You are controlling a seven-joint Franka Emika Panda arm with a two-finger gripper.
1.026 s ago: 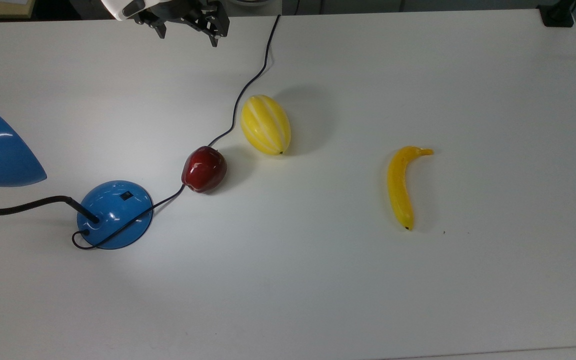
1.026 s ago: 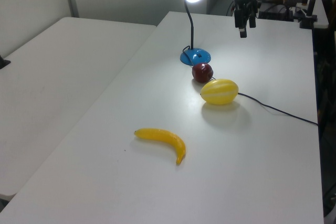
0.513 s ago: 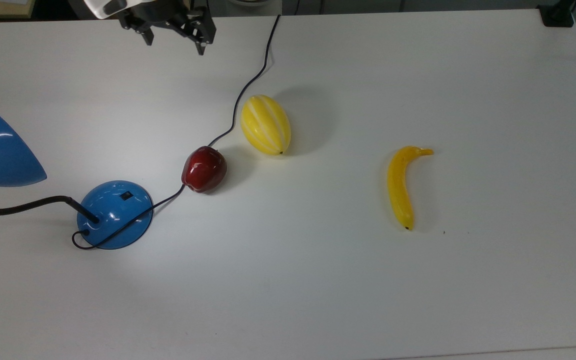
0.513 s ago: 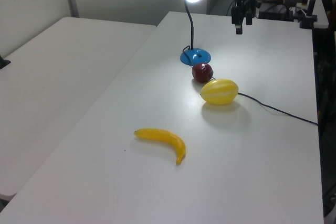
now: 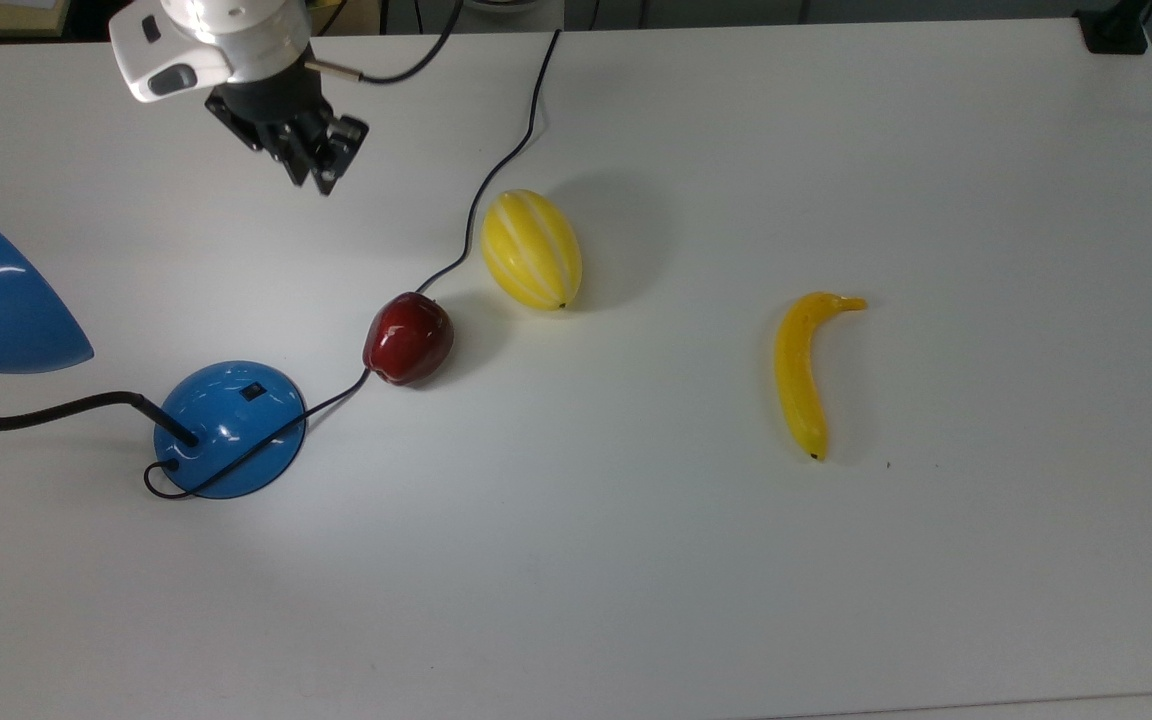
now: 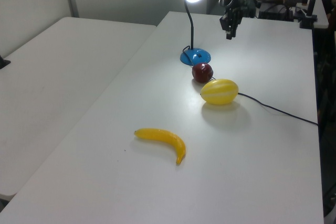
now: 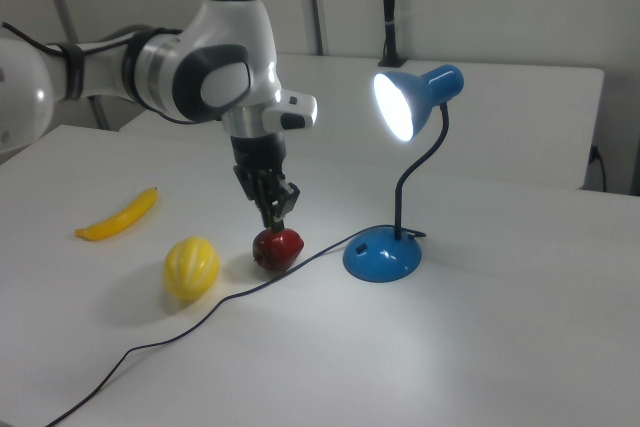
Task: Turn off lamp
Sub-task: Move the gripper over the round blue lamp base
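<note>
The lamp (image 7: 400, 172) stands lit on the white surface (image 5: 636, 580) at the top view's left, its blue base (image 5: 230, 428) beside a red apple (image 5: 408, 338) — the black cord (image 5: 496, 175) runs past a yellow melon (image 5: 531, 249). The tool (image 5: 319, 168) hangs above the surface, fingers partly open and closing, apart from the base. A banana (image 5: 801, 372) lies well apart.
</note>
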